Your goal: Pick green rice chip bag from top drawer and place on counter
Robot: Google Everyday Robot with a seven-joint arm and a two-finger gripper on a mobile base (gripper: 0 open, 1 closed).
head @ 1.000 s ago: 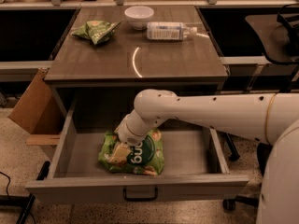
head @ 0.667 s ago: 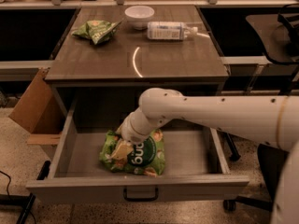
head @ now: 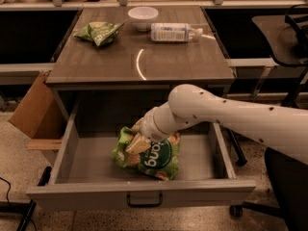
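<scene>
**Green rice chip bag lying in the open drawer, gripper lifting it**

Green rice chip bag is what we are watching here, and it is lying inside the top drawer, a little left of the middle of the drawer floor. Nearest to us, the drawer's plain front panel is facing the camera with its small dark pull handle at the centre, and the drawer is standing pulled fully out.

Just behind that panel the bag is resting crumpled, its dark round logo and white lettering facing up. The gripper is lifting the bag by its upper left corner, where the foil is bunching up around it. We are seeing contact there, and the gripper is closed on the foil.

The white arm is reaching in from the right, crossing over the drawer's right wall.

Farther back, the counter is sitting directly above the drawer. Along its far edge we are finding a smaller, paler green bag at the left, a white bowl in the middle, and a clear bottle lying on its side just beside the bowl. A cardboard box is leaning against the cabinet's left side.
</scene>
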